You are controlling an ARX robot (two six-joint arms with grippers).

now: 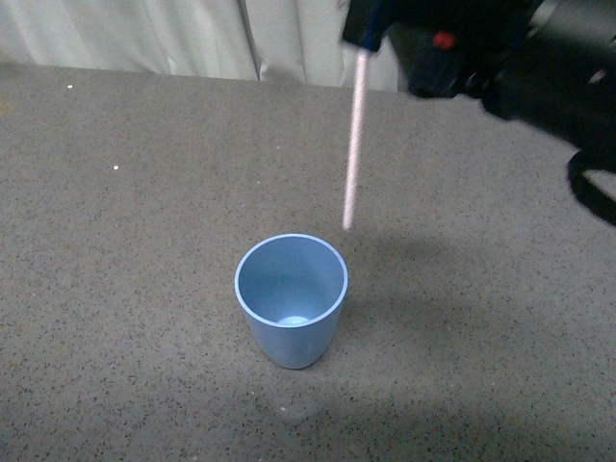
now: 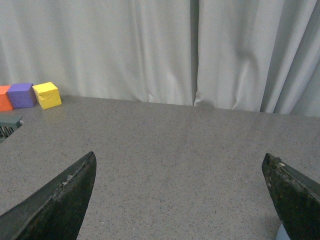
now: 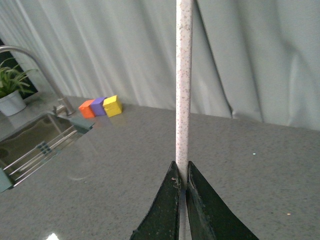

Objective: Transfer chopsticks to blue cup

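The blue cup (image 1: 291,296) stands upright on the grey counter, empty, mouth up. My right gripper (image 1: 364,37) at the top of the front view is shut on the chopsticks (image 1: 353,144), a pale speckled stick hanging nearly upright, its lower tip just above and behind the cup's far right rim. In the right wrist view the stick (image 3: 182,85) runs out from between the closed fingertips of my right gripper (image 3: 182,170). My left gripper (image 2: 180,165) is open and empty over bare counter; a sliver of the blue cup (image 2: 284,234) shows beside one finger.
Orange, purple and yellow blocks (image 3: 102,106) sit at the counter's far edge by the curtain. A sink (image 3: 35,142) with a faucet and a potted plant (image 3: 12,92) lie to the left of them. The grey counter (image 1: 115,289) surrounds the cup.
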